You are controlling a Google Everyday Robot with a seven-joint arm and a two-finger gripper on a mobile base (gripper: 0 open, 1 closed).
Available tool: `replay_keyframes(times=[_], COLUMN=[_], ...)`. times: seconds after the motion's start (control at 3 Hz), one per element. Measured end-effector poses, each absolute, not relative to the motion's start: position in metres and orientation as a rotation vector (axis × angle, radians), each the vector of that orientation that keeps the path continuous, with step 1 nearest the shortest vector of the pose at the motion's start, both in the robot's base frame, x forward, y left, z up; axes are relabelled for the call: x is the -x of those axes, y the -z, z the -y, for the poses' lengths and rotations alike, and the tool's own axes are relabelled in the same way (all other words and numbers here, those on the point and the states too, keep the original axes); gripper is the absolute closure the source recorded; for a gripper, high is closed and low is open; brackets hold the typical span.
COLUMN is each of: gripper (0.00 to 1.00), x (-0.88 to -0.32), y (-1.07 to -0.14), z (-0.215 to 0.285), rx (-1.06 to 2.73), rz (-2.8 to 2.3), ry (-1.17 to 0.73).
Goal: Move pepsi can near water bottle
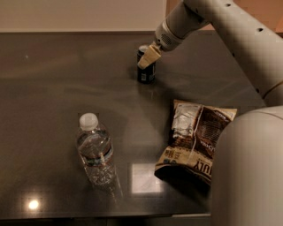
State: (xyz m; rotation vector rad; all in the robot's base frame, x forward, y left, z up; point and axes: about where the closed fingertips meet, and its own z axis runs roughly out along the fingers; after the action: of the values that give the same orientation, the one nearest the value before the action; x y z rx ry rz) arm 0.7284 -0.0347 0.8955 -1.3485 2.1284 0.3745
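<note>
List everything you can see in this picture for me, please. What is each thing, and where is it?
table: one, dark grey and glossy, fills most of the view
can: one, dark navy blue, upright at the far middle of the table
bottle: one, clear with a white cap, upright at the near left
bag: one, brown and cream, lying flat at the near right, apart from the can and the bottle
wall: one, pale, behind the table
arm: one, off-white, reaching in from the upper right
gripper: one, cream, at the top of the can
body: one, off-white, rounded, at the lower right corner
</note>
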Motion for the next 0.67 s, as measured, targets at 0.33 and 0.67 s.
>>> replay_keyframes(times=[0.33,0.67], gripper=[0.66,0.89], x=[-0.72,-0.7], y=[-0.899,-0.913], z=[0.03,0.028], rx=[1.379,1.437], rz=[-2.107,-2.032], ry=[-0.402,-0.436])
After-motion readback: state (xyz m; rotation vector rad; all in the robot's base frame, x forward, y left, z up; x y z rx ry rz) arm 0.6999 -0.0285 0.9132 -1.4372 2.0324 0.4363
